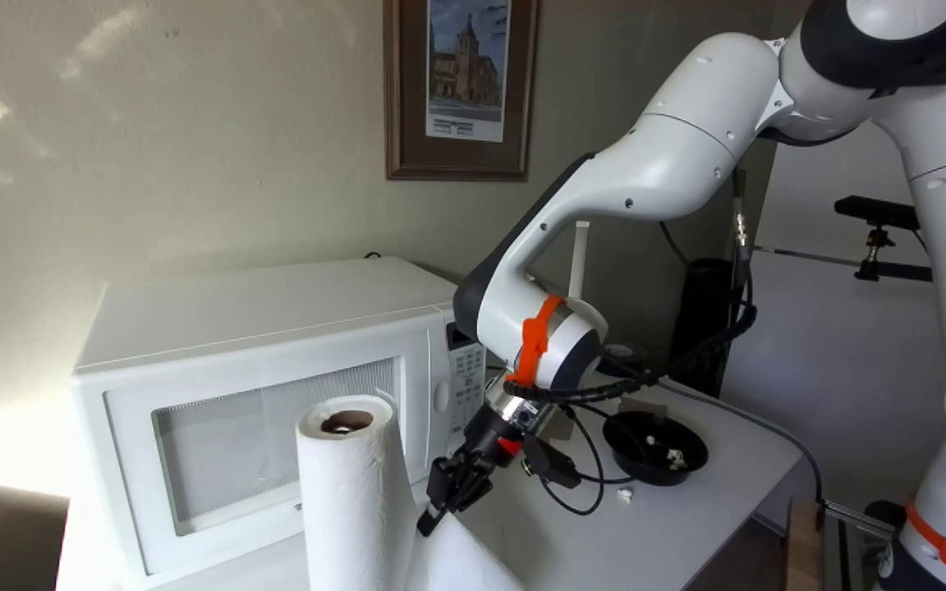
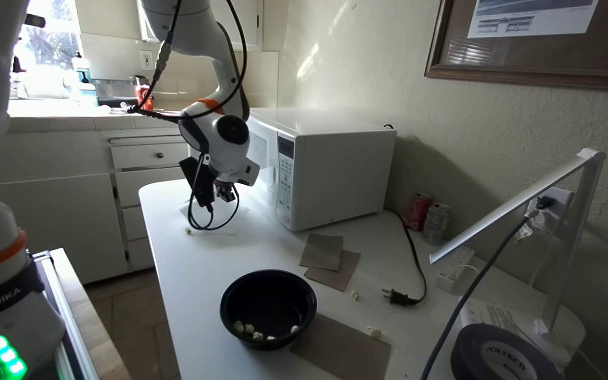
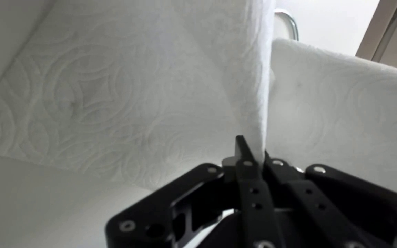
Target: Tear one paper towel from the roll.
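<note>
A paper towel (image 3: 171, 93) pinched in the hand (image 3: 257, 154), just beside the roll (image 1: 351, 501)
In the wrist view, a fold of the sheet runs out from the grip; the roll stands upright in front of the microwave (image 1: 264, 427).

From afar I see the white microwave (image 1: 243, 435) near the claw (image 1: 430, 522), and a framed picture (image 1: 466, 74) on the wall (image 1: 251, 164), higher than the claw. In both exterior views, the black bowl (image 2: 267, 295) stands apart from the claw, with popcorn (image 2: 249, 329) inside. Farther from the claw than the microwave, in an exterior view, I find a red can (image 2: 418, 211), a silver can (image 2: 436, 224) just beside it, a white lamp (image 2: 510, 207) and dark tape (image 2: 473, 348).
</note>
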`<state>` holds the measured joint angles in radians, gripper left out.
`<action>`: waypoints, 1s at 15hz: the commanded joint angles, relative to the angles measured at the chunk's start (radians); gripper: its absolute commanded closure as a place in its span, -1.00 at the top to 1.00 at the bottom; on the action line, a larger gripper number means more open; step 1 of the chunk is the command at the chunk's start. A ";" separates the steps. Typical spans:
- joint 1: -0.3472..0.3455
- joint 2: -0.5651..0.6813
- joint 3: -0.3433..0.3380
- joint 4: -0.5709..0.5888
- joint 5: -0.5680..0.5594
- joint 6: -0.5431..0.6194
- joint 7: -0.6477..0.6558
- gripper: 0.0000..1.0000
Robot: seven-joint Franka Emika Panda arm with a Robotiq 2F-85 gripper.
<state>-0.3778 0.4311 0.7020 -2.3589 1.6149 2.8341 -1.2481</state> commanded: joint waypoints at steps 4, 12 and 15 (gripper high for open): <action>-0.071 -0.005 0.000 -0.024 0.373 -0.158 -0.187 -0.99; 0.244 -0.076 -0.407 -0.123 0.569 -0.427 -0.185 -0.99; 0.352 -0.073 -0.535 -0.146 0.587 -0.480 -0.190 -0.99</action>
<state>-0.1460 0.3943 0.2862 -2.4623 2.1583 2.3993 -1.4537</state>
